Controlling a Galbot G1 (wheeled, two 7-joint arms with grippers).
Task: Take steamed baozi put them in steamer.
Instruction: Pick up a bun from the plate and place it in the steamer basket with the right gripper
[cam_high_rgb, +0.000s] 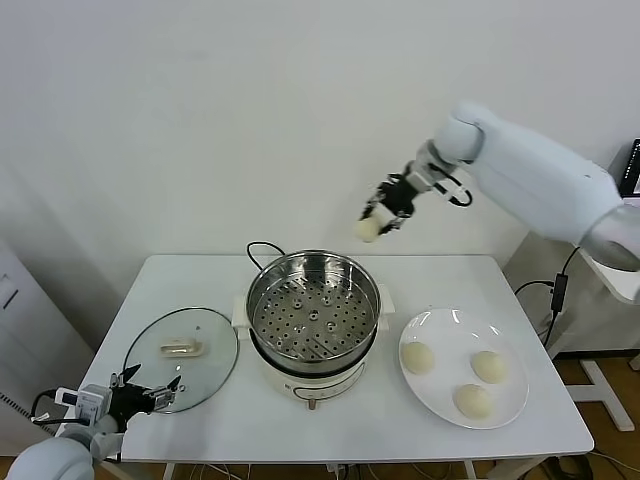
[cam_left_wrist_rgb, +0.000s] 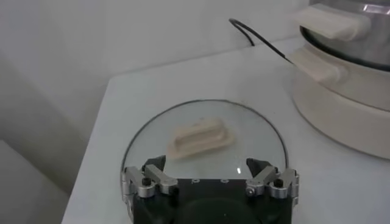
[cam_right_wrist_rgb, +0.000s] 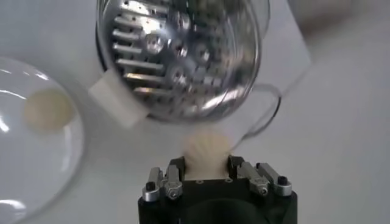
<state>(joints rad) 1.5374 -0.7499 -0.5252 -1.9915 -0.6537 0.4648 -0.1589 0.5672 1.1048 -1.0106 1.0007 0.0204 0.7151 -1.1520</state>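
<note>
Right gripper (cam_high_rgb: 381, 217) is hovering high above the steamer (cam_high_rgb: 313, 312), behind it near the plain white wall, jaws clamped on one baozi (cam_high_rgb: 367, 230). Three baozi are sitting on the plate (cam_high_rgb: 510, 395), right side of the white counter (cam_high_rgb: 400, 430). Left gripper (cam_high_rgb: 150, 392), jaws apart, is idling over the glass lid (cam_high_rgb: 181, 356).

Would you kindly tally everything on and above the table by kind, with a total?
Round cream-white dough buns: 4, three on the plate, one held in the right gripper
Shiny steel steamer pot: 1
Flat white plate: 1
Round glass lid: 1
Total: 7
</note>
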